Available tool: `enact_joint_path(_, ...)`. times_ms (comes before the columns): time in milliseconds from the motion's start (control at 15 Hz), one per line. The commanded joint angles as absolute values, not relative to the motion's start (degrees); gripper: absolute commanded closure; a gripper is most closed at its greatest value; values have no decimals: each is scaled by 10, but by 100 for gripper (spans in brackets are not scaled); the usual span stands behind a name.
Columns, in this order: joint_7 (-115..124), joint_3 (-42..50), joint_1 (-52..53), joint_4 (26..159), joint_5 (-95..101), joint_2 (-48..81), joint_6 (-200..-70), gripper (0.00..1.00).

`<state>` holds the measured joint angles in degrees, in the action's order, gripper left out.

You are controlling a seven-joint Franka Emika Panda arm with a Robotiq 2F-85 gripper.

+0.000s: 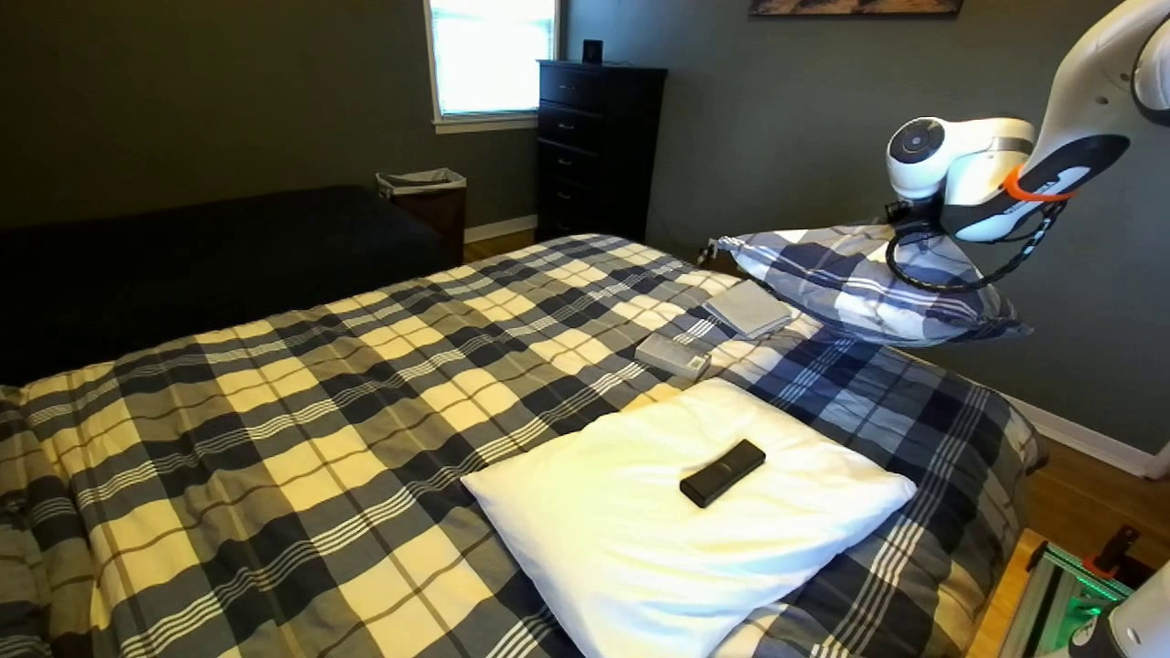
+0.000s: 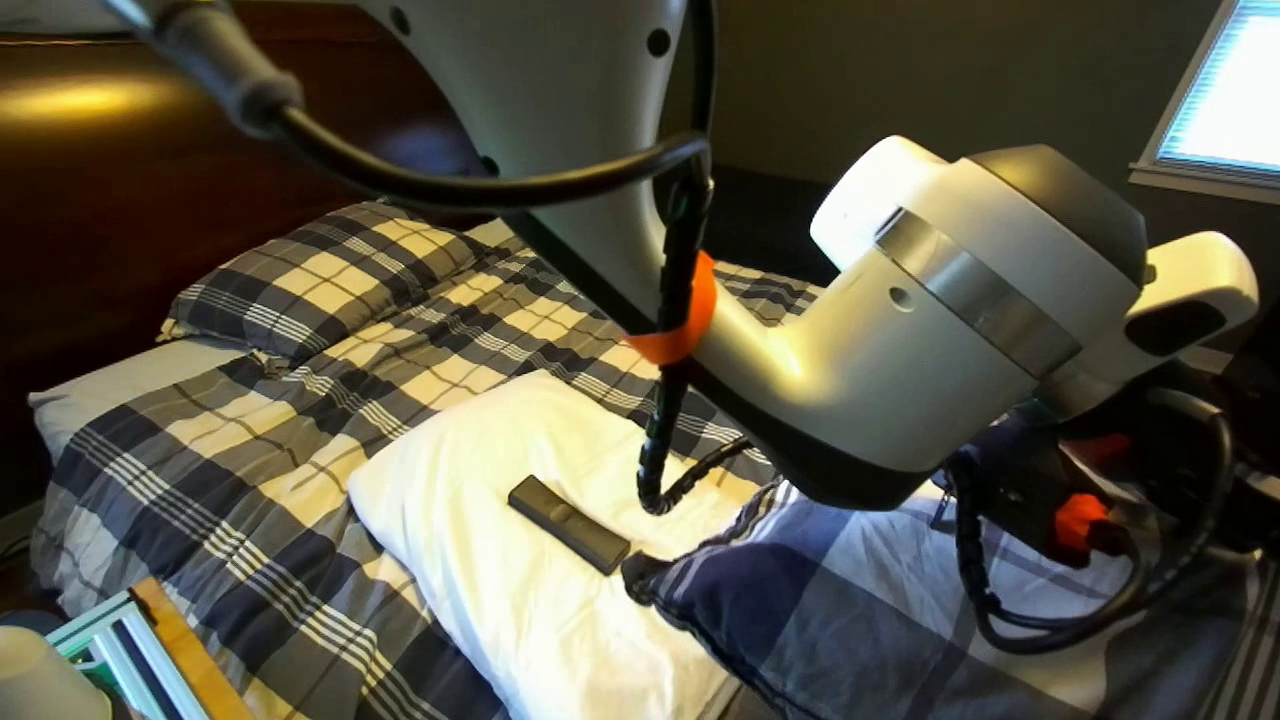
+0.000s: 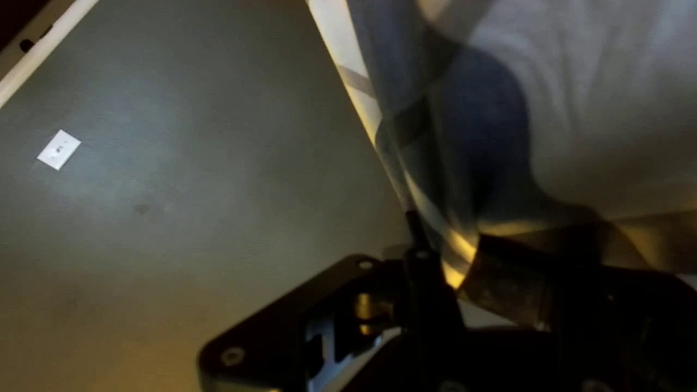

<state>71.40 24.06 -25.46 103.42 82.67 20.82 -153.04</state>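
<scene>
We see the gripper (image 3: 449, 239) closed to a narrow pinch on the plaid pillow (image 1: 823, 274), with gathered cloth caught between its fingers (image 3: 416, 234). The grip takes the pillow by a fold of thin fabric, which we judge is why its body spreads and sags around and below the gripper instead of lying square. In an exterior view it hangs right under the arm (image 1: 969, 164), near the edge of the bed (image 1: 302, 439). Whether its underside brushes the bedding, we cannot tell from these angles.

Lower than the gripper and off to one side, the white pillow (image 1: 631, 521) lies on the bed, which takes its weight. The case (image 1: 722, 472) rests on top of it in both exterior views; we think the broad, soft surface is what stops it sliding.

Also lower than the gripper, the box (image 1: 672, 356) lies on the bed near the grey pad (image 1: 748, 308), the two just apart. Well away from the gripper, we find the far pillow (image 2: 330, 280) by the headboard (image 2: 90, 150), its usual resting place.

Above the gripper, the orange band (image 2: 705, 300) straps the cable (image 1: 951, 289) to the arm, presumably leaving slack for the joints to turn.
</scene>
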Motion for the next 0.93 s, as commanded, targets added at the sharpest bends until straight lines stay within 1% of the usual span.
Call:
enact_joint_path(0, 742, 249, -257, 1002, 860, 222, -1543, 99)
enact_joint_path(867, 781, 270, -267, 954, 889, 273, -1540, 99)
